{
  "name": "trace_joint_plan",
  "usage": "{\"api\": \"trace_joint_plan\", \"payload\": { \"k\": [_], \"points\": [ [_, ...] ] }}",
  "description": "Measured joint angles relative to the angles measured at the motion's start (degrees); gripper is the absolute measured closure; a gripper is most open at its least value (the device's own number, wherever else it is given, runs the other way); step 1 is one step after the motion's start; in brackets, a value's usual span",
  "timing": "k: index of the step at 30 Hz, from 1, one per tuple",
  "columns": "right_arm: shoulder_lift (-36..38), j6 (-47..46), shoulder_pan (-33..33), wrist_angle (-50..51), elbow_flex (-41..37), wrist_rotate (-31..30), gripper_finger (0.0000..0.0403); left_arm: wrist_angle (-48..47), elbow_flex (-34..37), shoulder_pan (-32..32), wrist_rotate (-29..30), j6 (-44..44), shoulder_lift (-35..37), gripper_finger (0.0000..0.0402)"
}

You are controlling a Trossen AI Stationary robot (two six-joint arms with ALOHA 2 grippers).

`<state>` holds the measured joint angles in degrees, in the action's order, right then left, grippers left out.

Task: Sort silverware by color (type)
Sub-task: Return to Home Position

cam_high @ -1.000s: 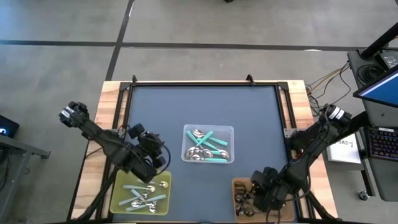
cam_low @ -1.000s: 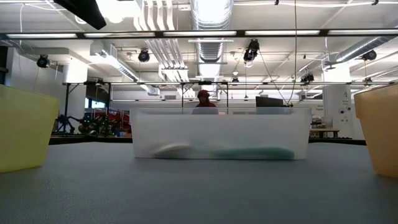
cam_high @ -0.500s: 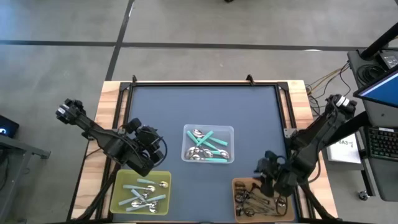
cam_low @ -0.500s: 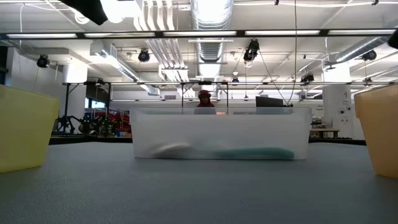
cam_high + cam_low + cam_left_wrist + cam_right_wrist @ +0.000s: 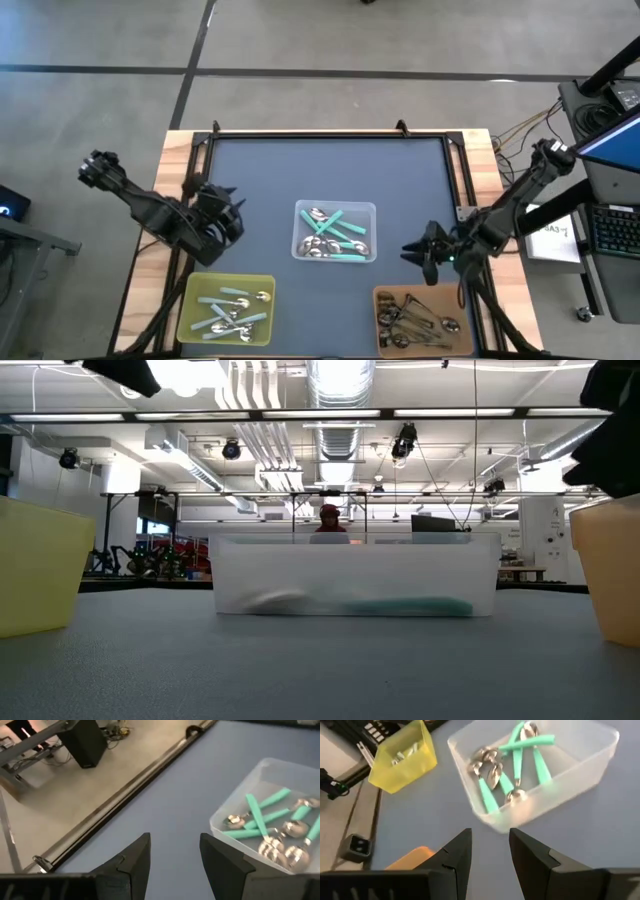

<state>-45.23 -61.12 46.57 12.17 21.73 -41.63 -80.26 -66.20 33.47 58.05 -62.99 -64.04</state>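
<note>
Left hand (image 5: 226,212): fingers spread, empty, over the blue-grey desk (image 5: 300,165) near its left edge. Right hand (image 5: 412,252): spread, empty, near the right edge.

Teal-handled metal spoons (image 5: 338,240) lie in the clear rectangular bin (image 5: 336,205) mid-desk. Pale-blue-handled spoons (image 5: 228,310) lie in the yellow rectangular bin (image 5: 190,300), dark spoons (image 5: 420,320) in the brown rectangular bin (image 5: 381,300), both at the near edge. Bare desk surrounds the clear bin.
</note>
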Motion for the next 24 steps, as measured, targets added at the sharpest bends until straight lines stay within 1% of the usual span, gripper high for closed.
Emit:
{"api": "trace_joint_plan", "payload": {
  "k": [3,7,9,11,14,16,20,22,24],
  "points": [
    [1.0,5.4,-2.9,-2.6,-2.9,0.0,0.0280,0.4,4.3,-0.2,1.4,-2.7,4.9,0.0249],
    [1.1,6.3,-8.0,-2.7,-6.8,0.2,0.0280,1.8,10.1,-0.2,1.9,-5.8,11.4,0.0249],
    [1.0,5.7,-10.8,-4.8,-9.0,2.3,0.0280,3.3,12.6,-0.2,3.2,-6.4,14.0,0.0249],
    [1.1,6.3,-13.5,-8.5,-11.5,6.0,0.0280,5.6,14.6,-0.2,5.0,-6.0,16.0,0.0249],
    [1.1,8.8,-17.7,-16.4,-14.8,11.2,0.0280,8.6,16.3,-0.2,7.9,-2.4,17.7,0.0249],
    [1.1,11.5,-20.8,-22.3,-16.8,13.3,0.0280,9.4,16.8,-0.2,9.2,-0.4,18.3,0.0249],
    [1.1,17.6,-27.9,-33.1,-20.3,13.6,0.0280,9.5,17.0,-0.2,10.4,1.8,18.7,0.0249],
    [1.1,18.8,-31.6,-34.5,-21.0,14.2,0.0280,9.5,17.0,-0.2,10.5,2.4,19.0,0.0249],
    [1.1,20.4,-35.4,-34.9,-21.0,17.5,0.0280,9.5,17.0,-0.2,10.5,2.5,19.1,0.0249]
  ]
}}
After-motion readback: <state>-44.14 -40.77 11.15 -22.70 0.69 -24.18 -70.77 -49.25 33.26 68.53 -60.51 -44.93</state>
